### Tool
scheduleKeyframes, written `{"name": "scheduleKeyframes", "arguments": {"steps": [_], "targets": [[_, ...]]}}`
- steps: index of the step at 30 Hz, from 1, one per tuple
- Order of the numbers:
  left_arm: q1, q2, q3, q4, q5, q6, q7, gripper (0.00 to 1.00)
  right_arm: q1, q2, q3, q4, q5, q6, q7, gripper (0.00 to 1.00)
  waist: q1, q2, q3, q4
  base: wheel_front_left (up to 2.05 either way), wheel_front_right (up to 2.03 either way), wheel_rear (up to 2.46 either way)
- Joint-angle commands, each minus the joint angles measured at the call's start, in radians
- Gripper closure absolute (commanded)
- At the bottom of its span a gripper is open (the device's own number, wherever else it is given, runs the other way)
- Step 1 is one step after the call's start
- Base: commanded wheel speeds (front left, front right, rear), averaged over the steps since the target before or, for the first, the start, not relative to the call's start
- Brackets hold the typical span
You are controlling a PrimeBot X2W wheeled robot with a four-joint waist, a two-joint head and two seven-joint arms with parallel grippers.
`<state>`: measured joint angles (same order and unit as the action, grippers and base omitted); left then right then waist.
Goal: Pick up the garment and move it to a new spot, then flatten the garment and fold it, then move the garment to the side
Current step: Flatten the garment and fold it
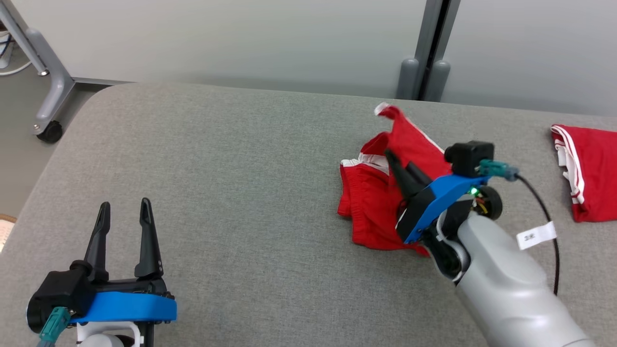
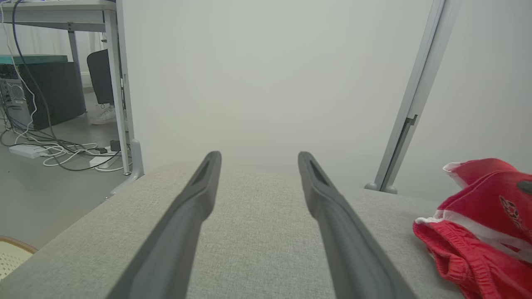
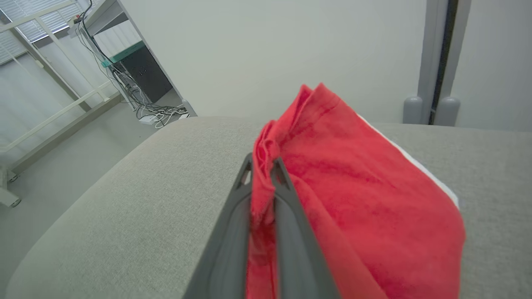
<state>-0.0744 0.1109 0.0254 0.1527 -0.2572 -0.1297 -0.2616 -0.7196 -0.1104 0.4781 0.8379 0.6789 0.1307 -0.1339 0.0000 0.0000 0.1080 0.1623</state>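
Closest in, at the lower left of the head view: left gripper, two long dark fingers spread wide, pinching nothing, poised above the bare grey woven-fabric table top.

Further out, right of centre: crumpled red cloth shorts with white trim, heaped loosely on the table, bulk resting on the surface, one peak of fabric drawn upward. Judged light, soft and limp, with no stiffness to keep a shape. Likely to sag and trail from any single pinch; not fragile, and unlikely to slide on the woven cover. Best taken at a hem or the elastic waistband, ideally at two corners well apart, so as to hang flat rather than bunch.

At the same depth, reaching in from the lower right on a pale forearm: right gripper, fingers pressed almost together on a gathered fold of the red cloth. Up close in the right wrist view, a ridge of fabric squeezed between the fingertips, remainder draping off to that view's right.

Beyond, near the right edge: second red garment with white stripes, folded, well apart from the first.

Farthest back: pale wall panels and a grey upright post.
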Motion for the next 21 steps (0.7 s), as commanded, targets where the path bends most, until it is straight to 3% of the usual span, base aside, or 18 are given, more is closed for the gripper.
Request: {"name": "scheduleKeyframes", "arguments": {"steps": [1,16,17,18,21], "targets": [[0.003,-0.002,0.001,0.002,-0.004,-0.002,-0.004,0.00,0.021,0.005,0.022,0.004,0.009,0.000,0.002,1.00,0.0000,0.0000,-0.002,0.007,0.00,0.00,0.00],[0.022,-0.008,0.003,0.006,0.003,-0.002,-0.004,0.00,0.139,0.025,0.208,0.002,0.068,0.000,-0.015,1.00,0.0000,0.0000,-0.011,-0.003,0.00,0.00,0.00],[0.020,-0.008,0.003,0.007,0.003,-0.002,-0.004,0.00,0.141,0.028,0.211,0.002,0.074,0.000,-0.029,0.73,0.0000,0.0000,-0.011,-0.006,0.00,0.00,0.00],[0.019,-0.008,0.002,0.008,0.002,-0.002,-0.004,0.00,0.143,0.032,0.212,0.005,0.080,0.000,-0.041,0.00,0.0000,0.0000,-0.011,-0.009,0.00,0.00,0.00],[0.019,-0.006,0.001,0.009,0.003,-0.002,-0.004,0.00,0.142,0.039,0.214,0.010,0.091,0.000,-0.076,0.00,0.0000,0.0000,-0.014,-0.019,0.00,0.00,0.00]]}}
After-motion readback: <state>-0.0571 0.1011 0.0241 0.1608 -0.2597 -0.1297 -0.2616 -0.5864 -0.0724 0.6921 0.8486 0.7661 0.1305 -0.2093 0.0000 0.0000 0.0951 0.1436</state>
